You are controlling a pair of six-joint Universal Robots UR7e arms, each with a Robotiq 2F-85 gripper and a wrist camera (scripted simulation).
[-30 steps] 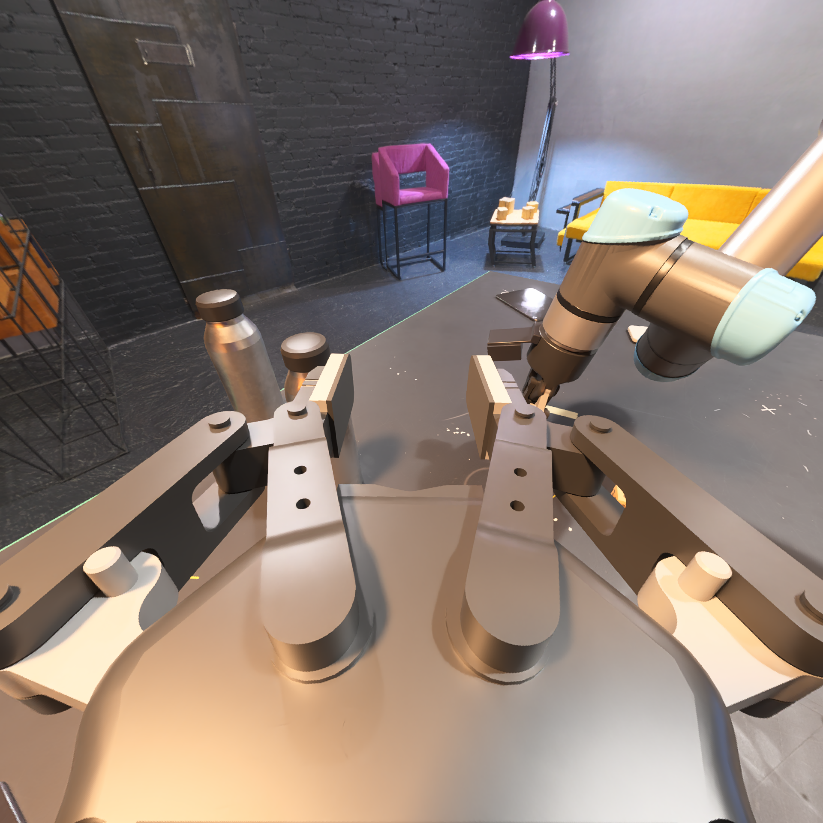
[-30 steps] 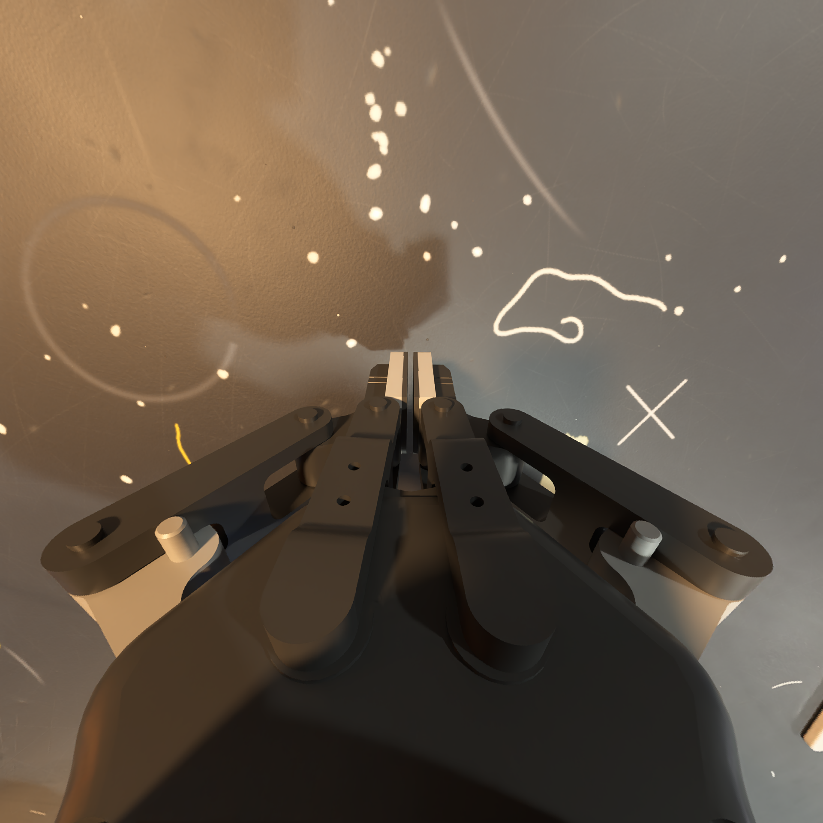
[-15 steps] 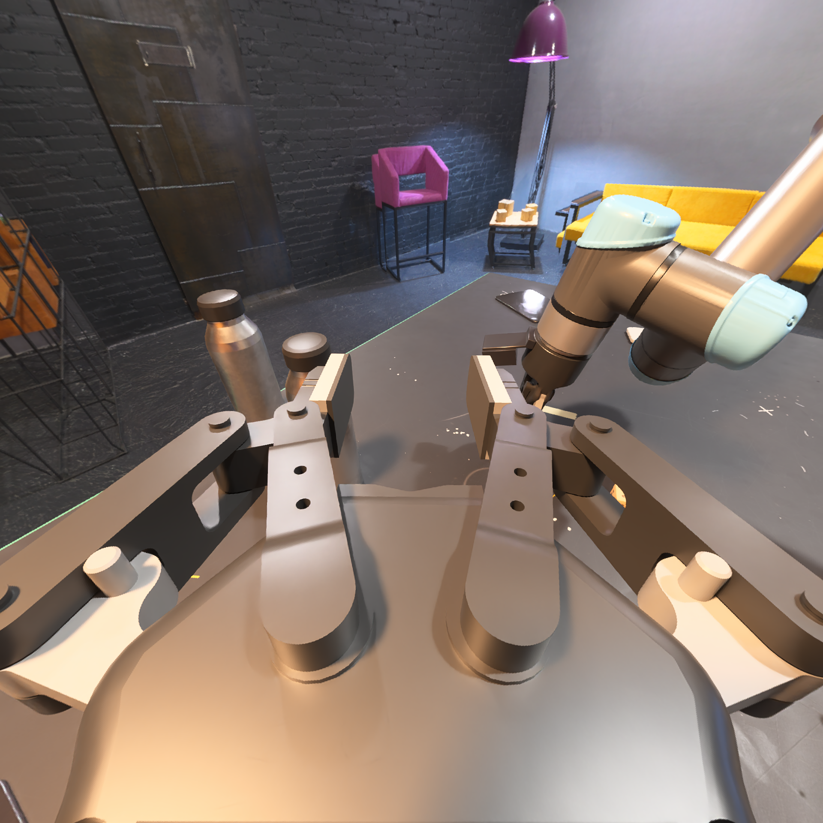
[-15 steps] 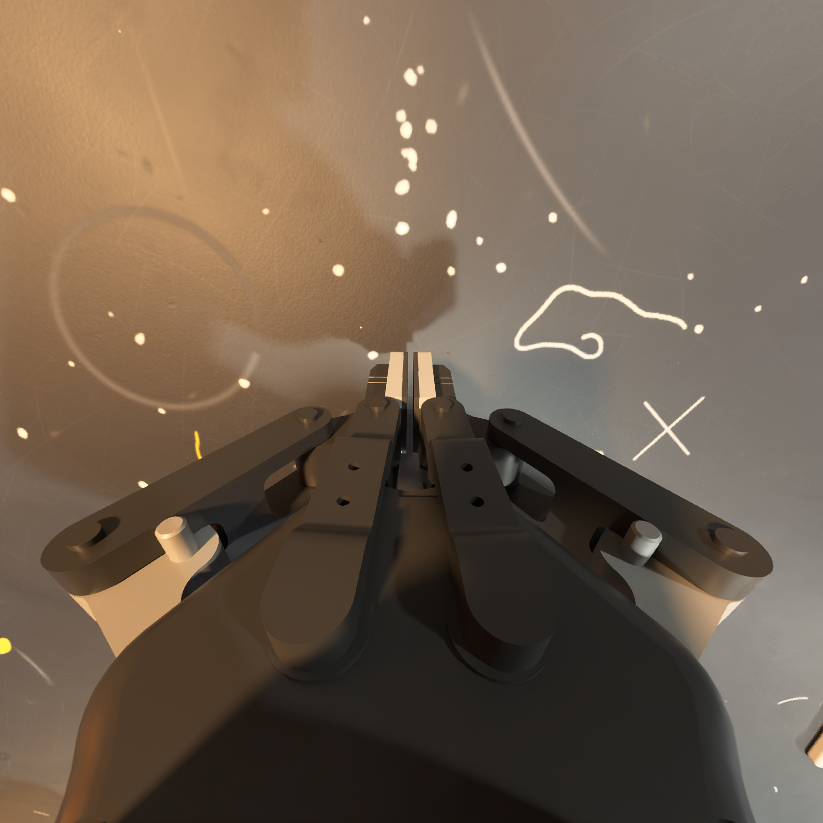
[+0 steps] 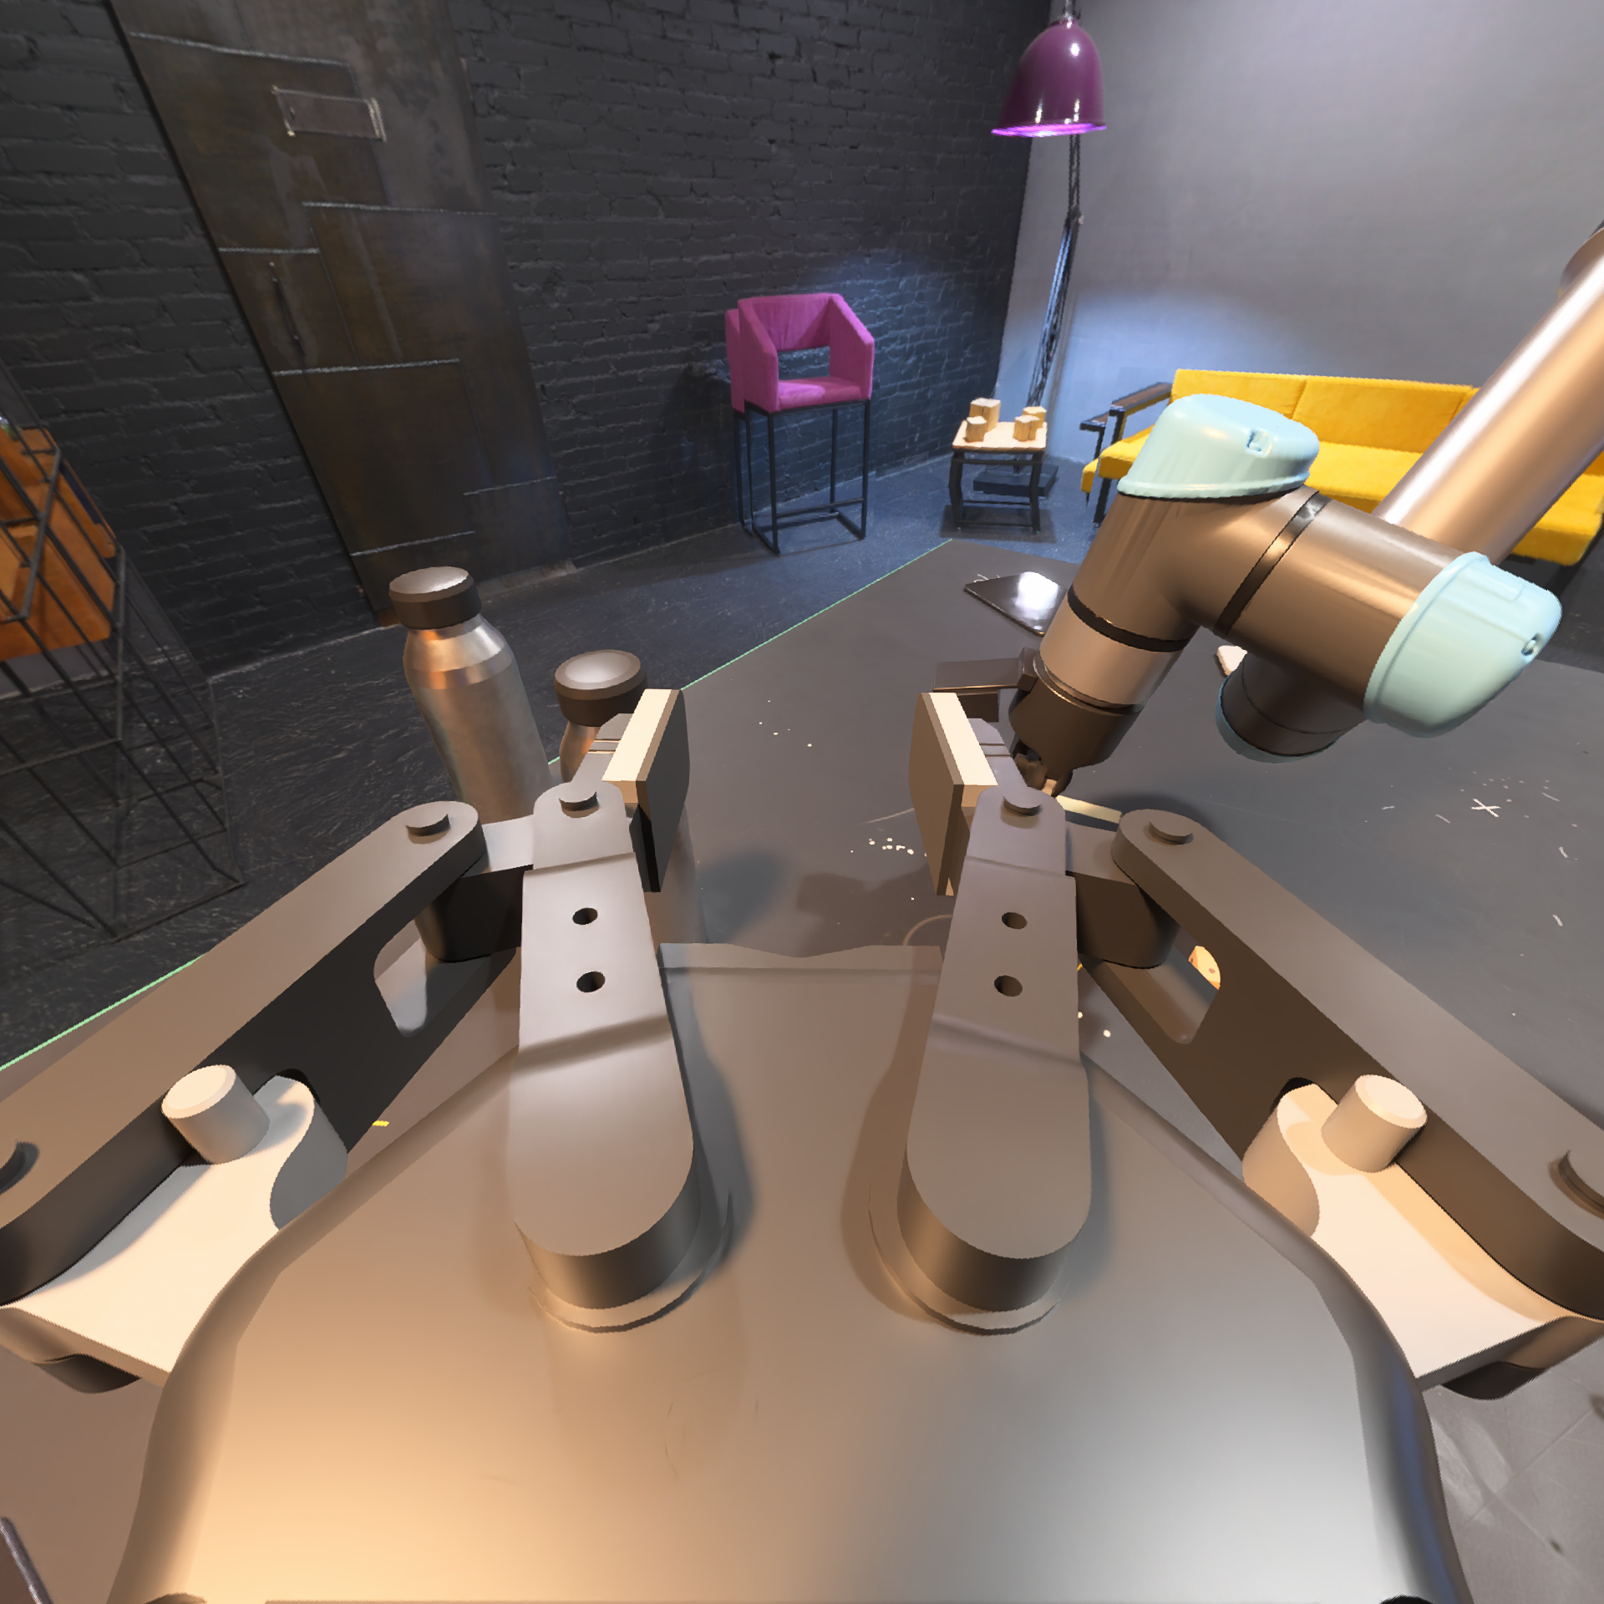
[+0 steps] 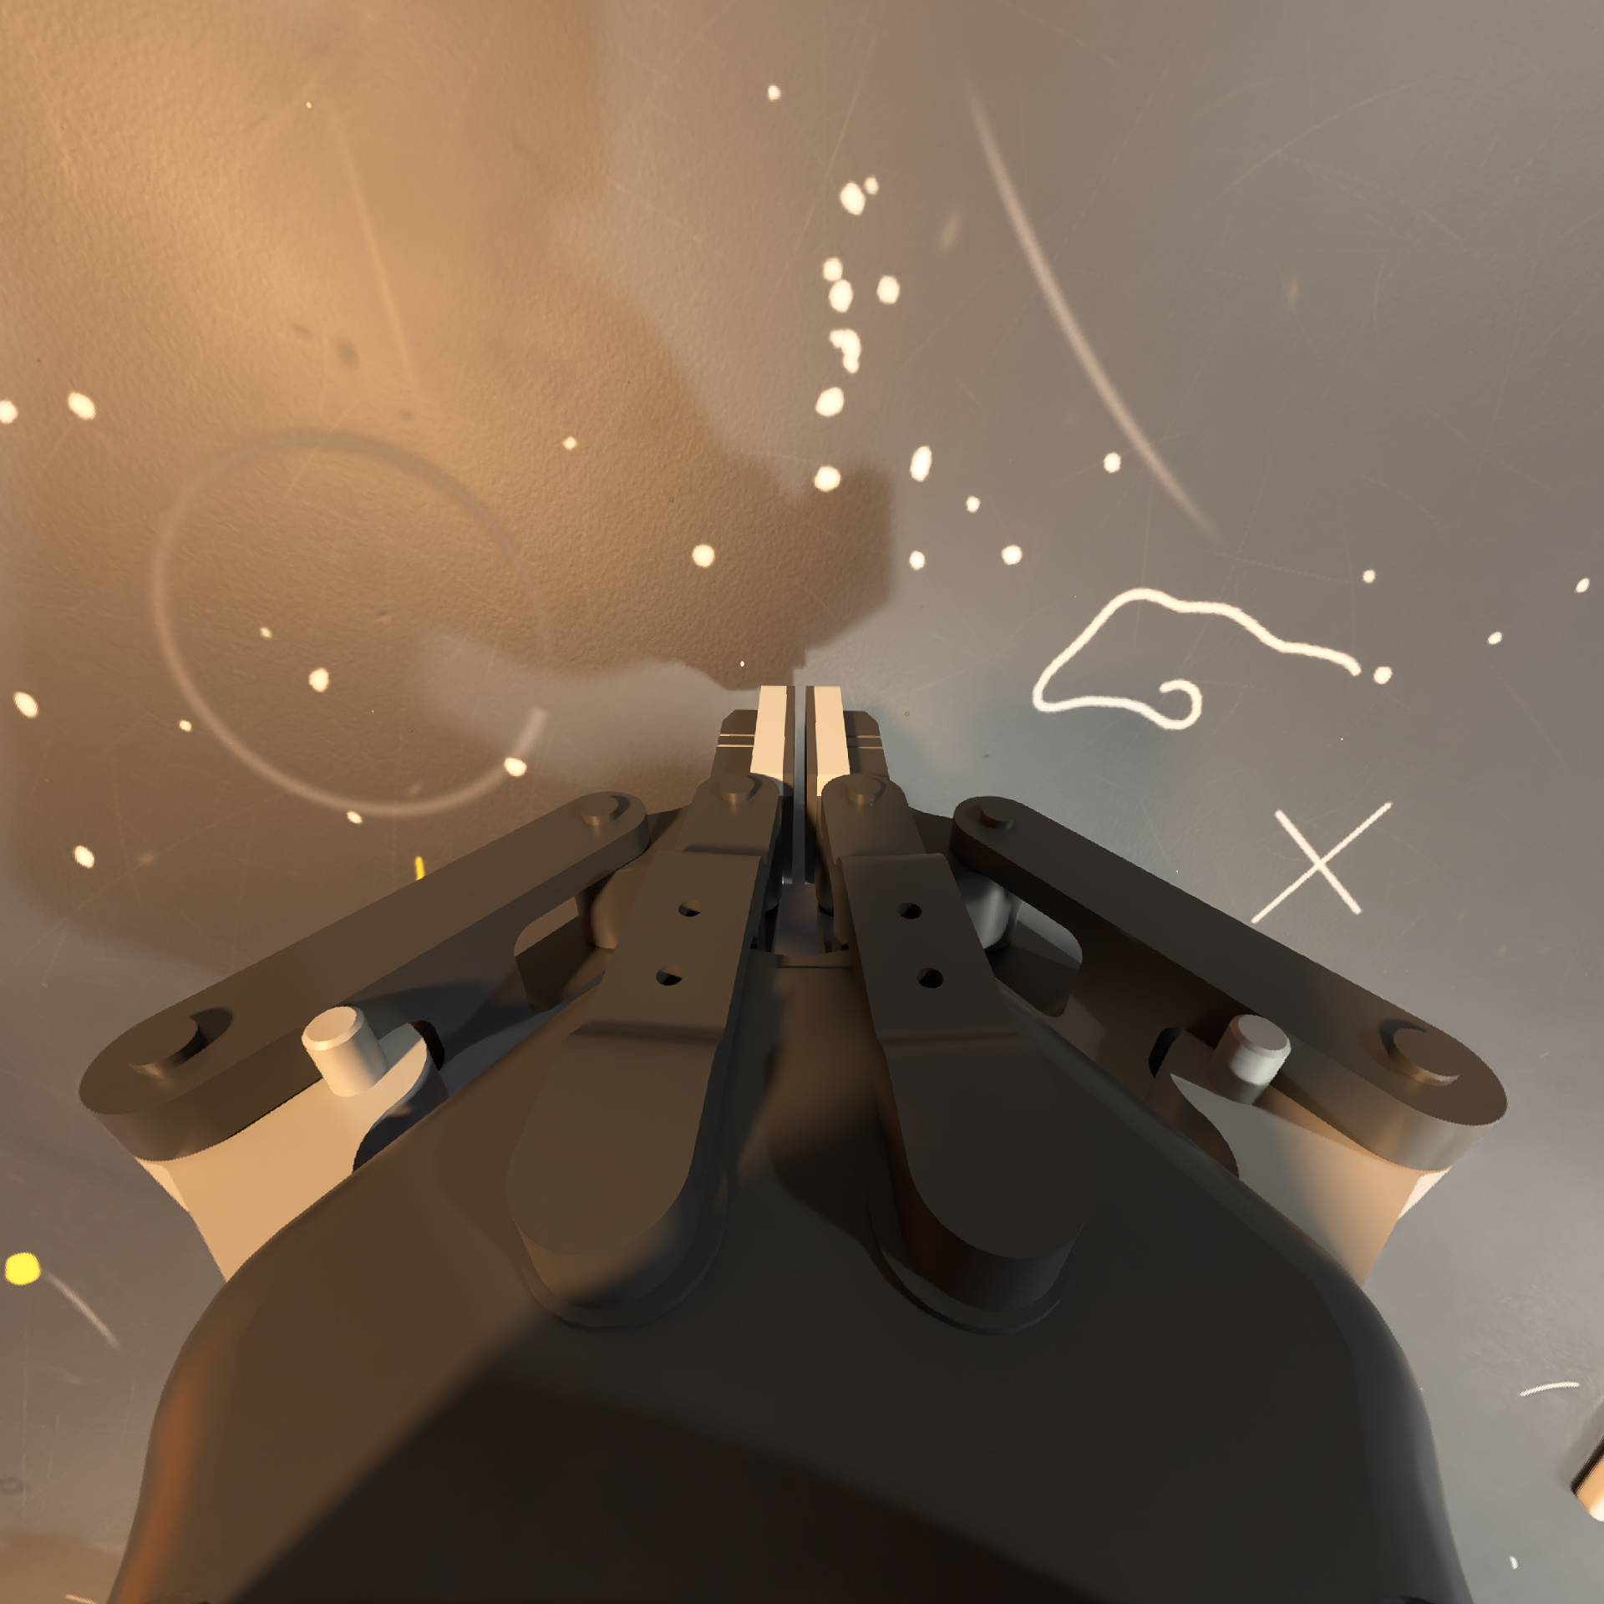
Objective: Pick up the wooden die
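Note:
No wooden die shows clearly. A small orange-tan patch [image 5: 1205, 965] shows through my left gripper's right linkage, and a tan corner [image 6: 1594, 1480] shows at the right edge of the right wrist view; I cannot tell what either is. My left gripper [image 5: 798, 755] is open and empty above the grey table [image 5: 1389, 868]. My right gripper [image 6: 800, 699] is shut on nothing, pointing down close to the table [image 6: 1215, 260]. In the left wrist view the right arm [image 5: 1215, 590] reaches down just behind my left gripper's right finger [image 5: 946, 781].
A tall silver bottle [image 5: 460, 694] and a shorter capped one [image 5: 599, 681] stand behind the left finger. A dark flat plate [image 5: 1020, 599] lies far back on the table. The table's far edge [image 5: 781, 647] runs diagonally. White scribbles and a cross [image 6: 1319, 859] mark the surface.
The right arm has shifted a little left and down in the left wrist view. In the right wrist view the table marks have slid right and down. Both grippers keep their state.

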